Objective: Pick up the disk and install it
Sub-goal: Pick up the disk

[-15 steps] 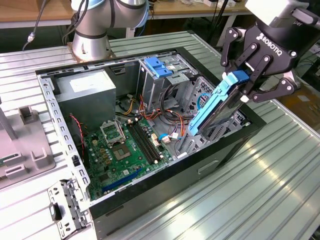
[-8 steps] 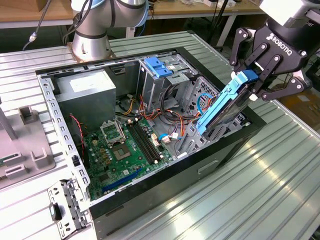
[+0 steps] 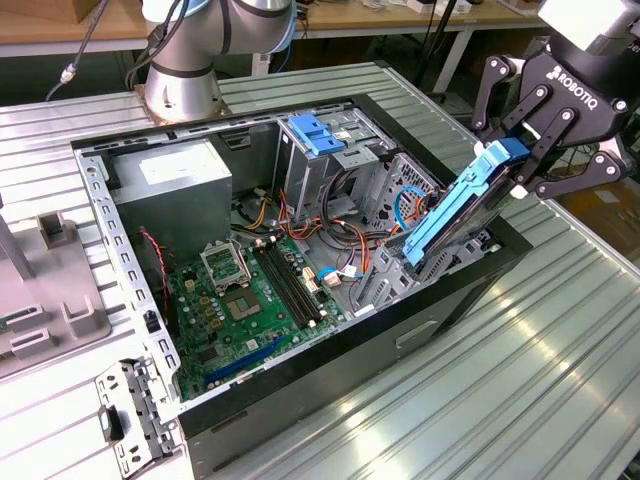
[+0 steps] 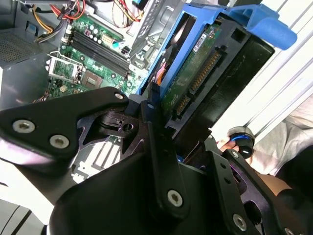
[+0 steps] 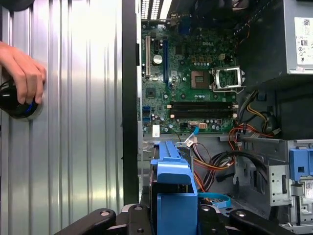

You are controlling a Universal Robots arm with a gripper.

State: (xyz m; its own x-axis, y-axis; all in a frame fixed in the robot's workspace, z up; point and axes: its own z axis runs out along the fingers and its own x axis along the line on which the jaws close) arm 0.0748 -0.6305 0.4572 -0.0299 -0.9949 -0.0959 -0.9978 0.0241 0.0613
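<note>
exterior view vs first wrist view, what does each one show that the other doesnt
Exterior view: the arm's base behind the open case, and the gripper shut on the disk, holding it tilted with its lower end down in the case. First wrist view: a person's hand on a dark round device on the ribbed table. Both: the motherboard, the grey power supply and the disk's blue rail.
</note>
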